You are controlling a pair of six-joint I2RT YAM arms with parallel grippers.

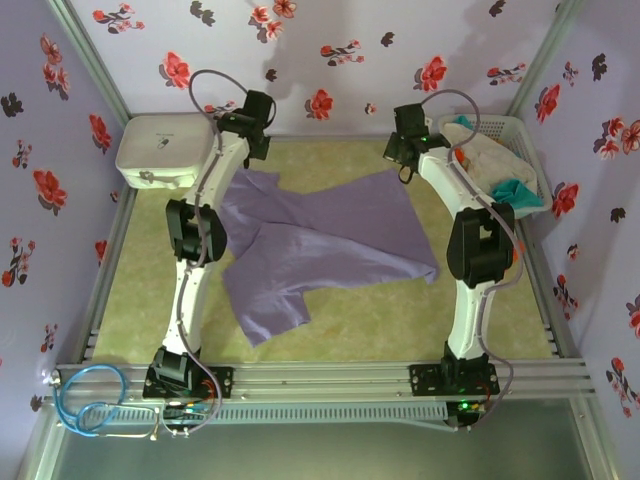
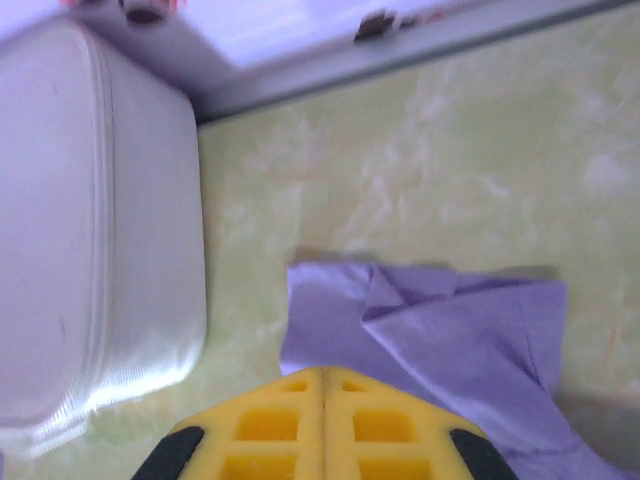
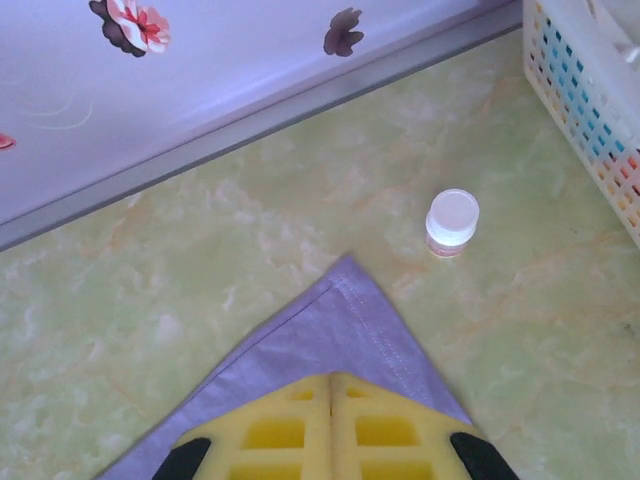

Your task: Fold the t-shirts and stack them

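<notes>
**Left wrist view.** The left gripper [image 2: 322,375] is recorded shut, its yellow pads pressed together with no gap. The lavender t-shirt [image 2: 450,340] is seen running in beneath the pads from ahead and to the right, but no pinch on its rumpled far-left edge is judged. The white box [image 2: 90,250] is noted just to the left, apart from the cloth. Bare table [image 2: 450,150] is listed beyond, up to the wall.

**Right wrist view.** The right gripper [image 3: 332,380] is likewise recorded shut. A pointed, hemmed corner of the shirt is seen projecting just past the pads – no grip on that corner is judged. A small white cap [image 3: 452,222] is logged near the corner, not touching it. The lattice basket [image 3: 590,110] is placed at the far right.

**Top view.** The shirt is entered as lying open and uneven between the two arms, its longer spread running across the table from left arm to right. Both grippers are set at its far edge, one at each end, so the cloth lies toward the arm bases from both – neither arm is nearer. The other t-shirts [image 1: 490,165] are held in the basket. The next move is judged to turn on both empty grippers being opened.
</notes>
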